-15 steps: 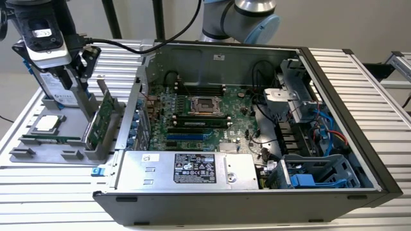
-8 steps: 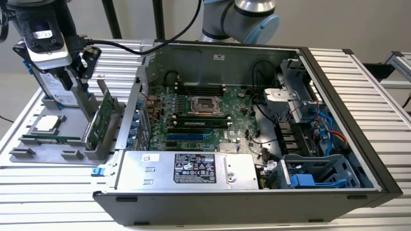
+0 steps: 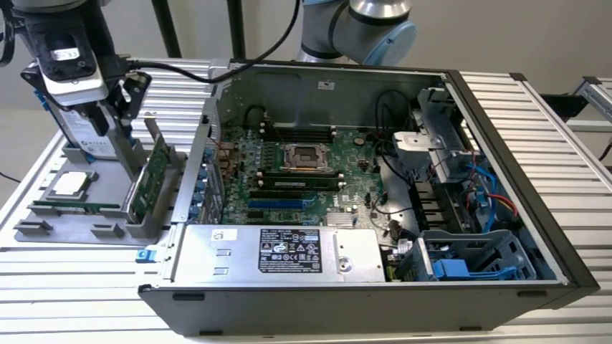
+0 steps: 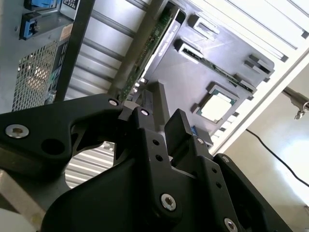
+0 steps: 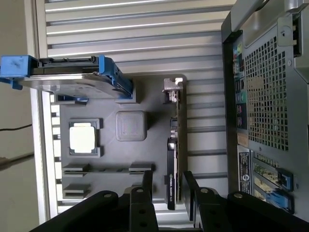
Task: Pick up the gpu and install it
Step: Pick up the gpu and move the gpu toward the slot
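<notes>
- The fingers (image 5: 147,181) of the gripper (image 5: 167,176) are spread open, grasping nothing, one on each side of the gpu (image 5: 173,145) edge in the first wrist view
- The gpu stands on edge in a grey tray (image 3: 72,226) on the surface (image 3: 57,287), at nine o'clock from the open computer case (image 3: 335,301) in the exterior view

Slatted table (image 3: 86,287) w/ open PC case (image 3: 316,315), grey parts tray (image 3: 62,223)

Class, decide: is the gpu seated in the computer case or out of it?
Out. The gpu stands on edge in the grey tray beside the case, with the open gripper over it.
</notes>
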Available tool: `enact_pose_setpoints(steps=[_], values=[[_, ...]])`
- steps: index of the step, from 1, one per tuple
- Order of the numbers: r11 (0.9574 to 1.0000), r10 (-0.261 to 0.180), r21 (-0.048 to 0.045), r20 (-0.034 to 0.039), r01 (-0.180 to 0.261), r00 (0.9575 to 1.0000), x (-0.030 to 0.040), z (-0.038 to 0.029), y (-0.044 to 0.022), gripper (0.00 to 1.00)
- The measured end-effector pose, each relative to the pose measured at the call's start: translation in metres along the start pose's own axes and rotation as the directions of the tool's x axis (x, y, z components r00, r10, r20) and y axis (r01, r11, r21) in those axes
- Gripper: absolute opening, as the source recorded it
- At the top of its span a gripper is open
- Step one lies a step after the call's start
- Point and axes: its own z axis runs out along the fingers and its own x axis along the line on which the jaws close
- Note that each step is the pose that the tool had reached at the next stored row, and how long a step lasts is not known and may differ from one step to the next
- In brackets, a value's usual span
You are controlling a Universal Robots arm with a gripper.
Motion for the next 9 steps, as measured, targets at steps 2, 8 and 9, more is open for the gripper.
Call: enact_pose_setpoints(steps=[2,8,9], values=[[1.0,0.0,0.0,-0.0002,0.0,1.0,-0.0001,0.0014,-0.0001,1.0],[1.0,0.0,0.0001,-0.0003,0.0,1.0,-0.0003,0.0049,-0.0002,1.0],[1.0,0.0,0.0001,-0.0003,0.0,1.0,-0.0003,0.0054,-0.0002,1.0]])
